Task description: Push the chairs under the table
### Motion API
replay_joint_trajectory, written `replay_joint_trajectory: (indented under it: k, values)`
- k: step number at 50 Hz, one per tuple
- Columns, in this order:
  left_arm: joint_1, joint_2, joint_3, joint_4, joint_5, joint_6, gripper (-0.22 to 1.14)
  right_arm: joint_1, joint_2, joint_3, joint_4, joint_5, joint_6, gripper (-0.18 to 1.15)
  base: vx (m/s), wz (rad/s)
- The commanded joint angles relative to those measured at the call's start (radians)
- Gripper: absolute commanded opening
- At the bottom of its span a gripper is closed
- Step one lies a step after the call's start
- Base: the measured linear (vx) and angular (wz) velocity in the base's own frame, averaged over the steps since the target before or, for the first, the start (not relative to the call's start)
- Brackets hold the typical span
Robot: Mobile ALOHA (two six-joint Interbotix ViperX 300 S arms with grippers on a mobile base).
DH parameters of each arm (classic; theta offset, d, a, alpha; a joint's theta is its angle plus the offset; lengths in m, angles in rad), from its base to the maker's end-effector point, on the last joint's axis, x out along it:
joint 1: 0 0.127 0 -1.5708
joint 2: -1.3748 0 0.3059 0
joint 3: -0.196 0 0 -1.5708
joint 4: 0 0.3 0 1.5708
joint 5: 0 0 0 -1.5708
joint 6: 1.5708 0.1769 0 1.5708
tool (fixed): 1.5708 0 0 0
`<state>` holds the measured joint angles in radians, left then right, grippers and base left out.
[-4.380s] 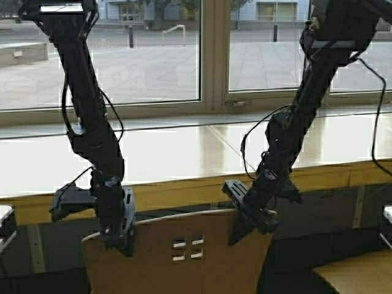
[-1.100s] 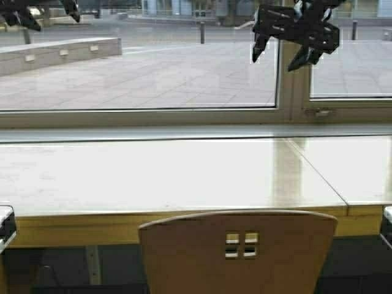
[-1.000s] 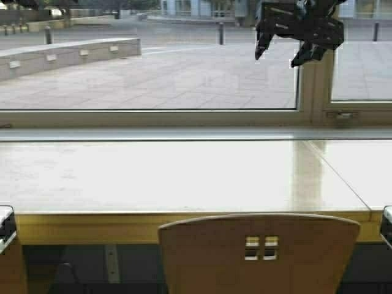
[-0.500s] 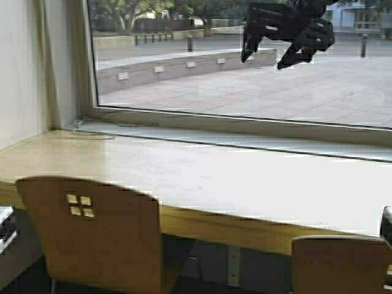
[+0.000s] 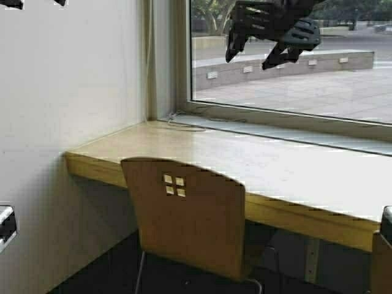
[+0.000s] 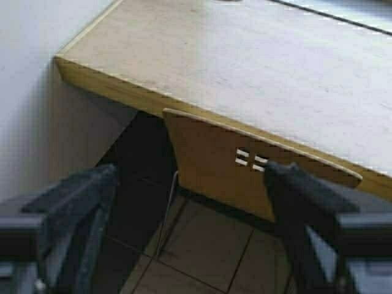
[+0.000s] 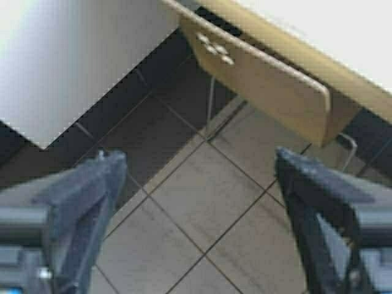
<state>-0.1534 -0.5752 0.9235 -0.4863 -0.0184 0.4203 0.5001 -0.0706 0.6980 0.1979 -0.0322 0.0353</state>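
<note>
In the high view, the table (image 5: 202, 156) runs from the white wall (image 5: 67, 104) at left across to the right edge, under the window (image 5: 294, 67); a plywood chair (image 5: 187, 217) stands at centre with its backrest against the table's thick front edge, dark floor open to its left. A second chair (image 5: 381, 263) shows only as a sliver at lower right. The right gripper (image 5: 254, 58) hangs raised at upper centre, fingers spread and empty; the left gripper (image 5: 33, 3) barely shows at upper left. In the left wrist view, the left gripper (image 6: 193, 196) is released, its fingers well apart, with the chair (image 6: 245, 168) between them, tucked to the table (image 6: 245, 61). In the right wrist view, the right gripper (image 7: 202, 177) gapes over bare tiled floor (image 7: 202, 202); the chair (image 7: 263, 86) sits in the upper part of the frame beside the wall (image 7: 67, 55).
</note>
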Motion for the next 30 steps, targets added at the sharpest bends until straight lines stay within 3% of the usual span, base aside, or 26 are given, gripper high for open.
replay_joint_trajectory:
  k: [1,30]
  values:
    - [-0.002,0.0,-0.02,0.003,-0.006,0.003,1.01,0.003,-0.025,-0.037,0.011,0.032,0.0,1.04,-0.21,0.2]
    - [-0.002,0.078,-0.015,0.003,-0.012,0.0,1.01,0.038,-0.025,-0.084,0.02,0.097,-0.002,1.04,-0.26,0.12]
